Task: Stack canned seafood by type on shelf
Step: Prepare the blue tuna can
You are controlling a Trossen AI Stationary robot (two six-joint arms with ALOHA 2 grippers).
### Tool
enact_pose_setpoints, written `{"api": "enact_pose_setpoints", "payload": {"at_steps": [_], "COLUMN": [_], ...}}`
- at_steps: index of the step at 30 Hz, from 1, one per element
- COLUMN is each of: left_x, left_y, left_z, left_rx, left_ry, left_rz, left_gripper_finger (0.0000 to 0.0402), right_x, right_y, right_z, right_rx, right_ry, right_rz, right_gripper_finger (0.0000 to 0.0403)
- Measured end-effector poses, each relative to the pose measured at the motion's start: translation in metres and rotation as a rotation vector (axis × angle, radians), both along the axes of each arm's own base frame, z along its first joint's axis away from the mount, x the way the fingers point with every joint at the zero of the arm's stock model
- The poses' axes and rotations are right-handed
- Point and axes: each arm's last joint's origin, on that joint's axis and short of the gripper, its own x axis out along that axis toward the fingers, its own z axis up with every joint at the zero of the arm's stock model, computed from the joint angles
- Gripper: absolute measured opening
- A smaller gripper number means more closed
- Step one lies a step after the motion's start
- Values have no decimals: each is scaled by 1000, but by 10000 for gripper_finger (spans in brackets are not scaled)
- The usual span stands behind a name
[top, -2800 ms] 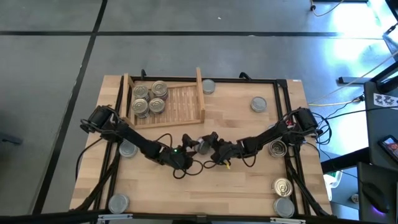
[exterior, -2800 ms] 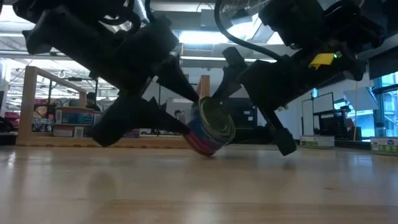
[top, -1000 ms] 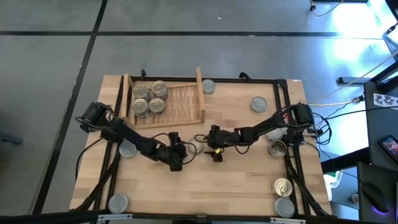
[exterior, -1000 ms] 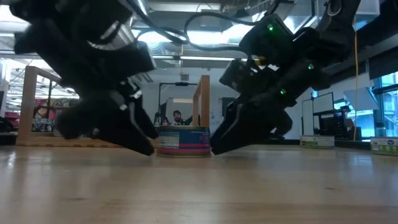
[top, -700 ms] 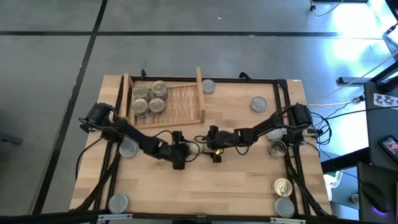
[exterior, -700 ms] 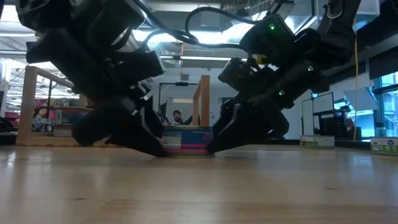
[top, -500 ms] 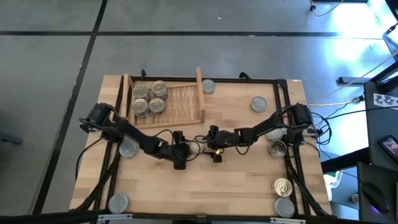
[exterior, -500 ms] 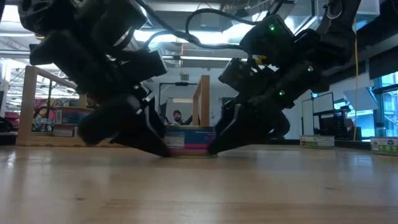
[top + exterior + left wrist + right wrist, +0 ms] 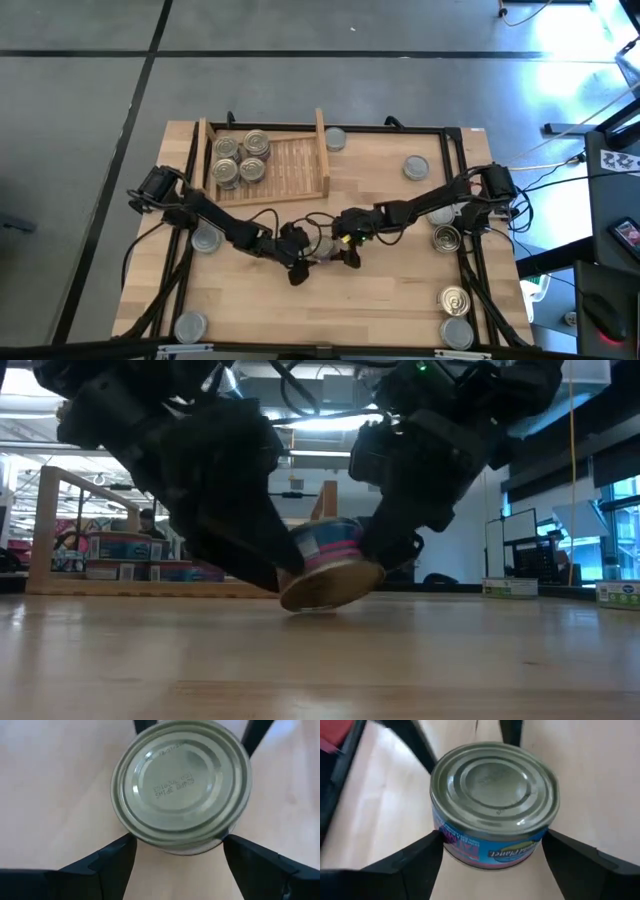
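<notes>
One can of seafood, with a blue and pink label and dull grey ends, sits tilted mid-table between both grippers. My left gripper comes from the left and my right gripper from the right, each shut on this can. The left wrist view looks onto one grey end, stamped with a code; the right wrist view looks onto the same end. The shelf lies at the far left and has several cans stacked in its left part. My left gripper pinches the can's round side wall between its two fingers, one on each opposite side. The fingers slant down from the table's left. The can is tipped, one end facing the near edge; whether its low rim touches the table I cannot tell. My right gripper pinches the same can by its labelled side wall, one finger on each opposite side. It slants down from the table's right, facing my left gripper. The can is tilted in this hold.
Loose cans lie around: beside the shelf, at the far right, by the right arm, two at the near right corner, one under the left arm and one near left.
Both grippers have rolled about their wrists, risen a little and shifted slightly toward the near edge, keeping their hold. The can, which stood flat on the table, is now tipped, with one end turned toward the near edge.
</notes>
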Motion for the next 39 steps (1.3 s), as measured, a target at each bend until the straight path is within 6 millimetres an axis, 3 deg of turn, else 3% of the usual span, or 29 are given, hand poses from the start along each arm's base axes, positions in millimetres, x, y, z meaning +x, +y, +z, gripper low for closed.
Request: {"api": "enact_pose_setpoints", "payload": {"at_steps": [8,14,20,30,39], "left_x": [0,-1,-4,-3,6], "left_y": [-8,-10,-2,5,5], "left_z": [5,5,-1,-3,11], "left_rx": [-256,-373,-338,-295,-295], "left_ry": [-45,-27,30,38,-91], "left_rz": [139,208,278,268,187], "left_gripper_finger": [292,292,292,292,292], "right_x": [2,0,-3,-2,-2], "right_y": [3,5,1,-6,-10], "right_z": [5,4,-2,-2,3], "right_rx": [284,401,401,377,455], "right_ry": [104,184,262,245,241], "right_rz": [-86,-133,-199,-207,-148], "right_gripper_finger": [328,328,328,328,328]}}
